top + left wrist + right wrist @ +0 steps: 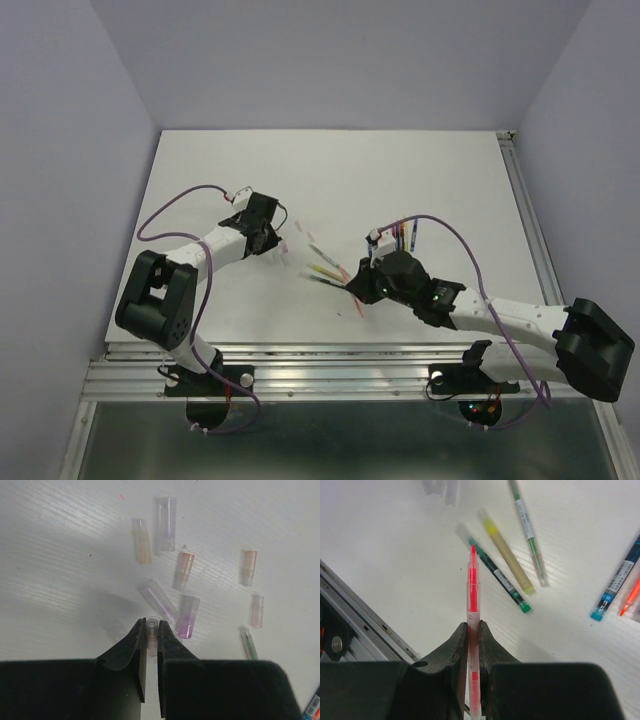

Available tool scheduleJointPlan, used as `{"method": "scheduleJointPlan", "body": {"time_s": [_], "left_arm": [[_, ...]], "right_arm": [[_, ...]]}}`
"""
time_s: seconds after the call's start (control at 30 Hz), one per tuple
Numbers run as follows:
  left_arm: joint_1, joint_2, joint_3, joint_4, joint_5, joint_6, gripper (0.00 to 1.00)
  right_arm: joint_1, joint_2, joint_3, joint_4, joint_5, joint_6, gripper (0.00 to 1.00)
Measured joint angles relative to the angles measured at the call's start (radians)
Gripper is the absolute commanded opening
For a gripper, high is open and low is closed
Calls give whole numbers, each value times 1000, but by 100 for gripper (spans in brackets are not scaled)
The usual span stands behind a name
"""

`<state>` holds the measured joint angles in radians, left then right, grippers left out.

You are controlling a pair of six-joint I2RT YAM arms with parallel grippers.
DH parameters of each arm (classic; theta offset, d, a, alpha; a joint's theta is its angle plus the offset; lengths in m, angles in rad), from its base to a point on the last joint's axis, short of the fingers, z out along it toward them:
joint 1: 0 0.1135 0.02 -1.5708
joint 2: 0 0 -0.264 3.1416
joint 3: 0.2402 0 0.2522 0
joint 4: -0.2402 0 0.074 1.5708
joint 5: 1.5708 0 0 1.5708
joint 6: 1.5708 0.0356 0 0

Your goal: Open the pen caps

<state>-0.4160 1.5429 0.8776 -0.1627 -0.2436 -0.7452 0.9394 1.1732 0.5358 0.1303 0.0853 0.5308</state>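
A small translucent pen cap [151, 625] stands pinched between the tips of the left gripper [151, 632], whose jaws are narrow and closed on it, low over the white table [60, 555]. Several loose caps [184, 570] lie flat and scattered on the table beyond it, pale pink, purple-tinged or clear, the nearest just beside the fingertips. These caps look very light, thin-walled and smooth. They will likely roll at a nudge, squirt out of a slanted pinch, or crack under hard pressure, so a square, gentle hold across the mid-barrel seems best. The right gripper [473, 630] is closed narrowly on a red pen [472, 590], held along its barrel with the bare tip pointing away from the wrist. This pen looks stiff but slippery, so a hold near the middle should resist twisting. Past it lie a dark green pen [497, 577], which seems to wear a clear cap, a yellow pen [506, 560] and a green pen [527, 530]. From above, the two grippers are well apart.
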Motion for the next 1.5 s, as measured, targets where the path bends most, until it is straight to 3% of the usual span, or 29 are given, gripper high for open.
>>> {"method": "scheduleJointPlan", "body": {"time_s": [0.2,0.3,0.33,0.4,0.83,1.0,1.23,1.33,1.5], "left_arm": [[10,32,9,-5,0,7,18],[11,32,9,-6,1,8,28],[10,32,9,-6,3,9,35],[11,32,9,-6,5,10,40],[11,32,9,-6,45,16,46],[11,19,8,-8,63,23,65],[6,-149,-40,39,139,63,96],[-21,-244,-89,109,201,97,99],[-192,-404,-211,292,352,161,99]], "right_arm": [[-49,0,0,6,21,8,1],[-69,0,0,16,22,13,1],[-73,0,0,19,22,14,1],[-82,0,0,26,24,19,1],[-101,-32,0,93,92,68,1],[-101,-68,0,95,134,77,1],[-102,-98,-1,109,174,124,1],[-102,-109,-1,115,197,151,1],[-102,-113,-1,115,257,225,1]]}}
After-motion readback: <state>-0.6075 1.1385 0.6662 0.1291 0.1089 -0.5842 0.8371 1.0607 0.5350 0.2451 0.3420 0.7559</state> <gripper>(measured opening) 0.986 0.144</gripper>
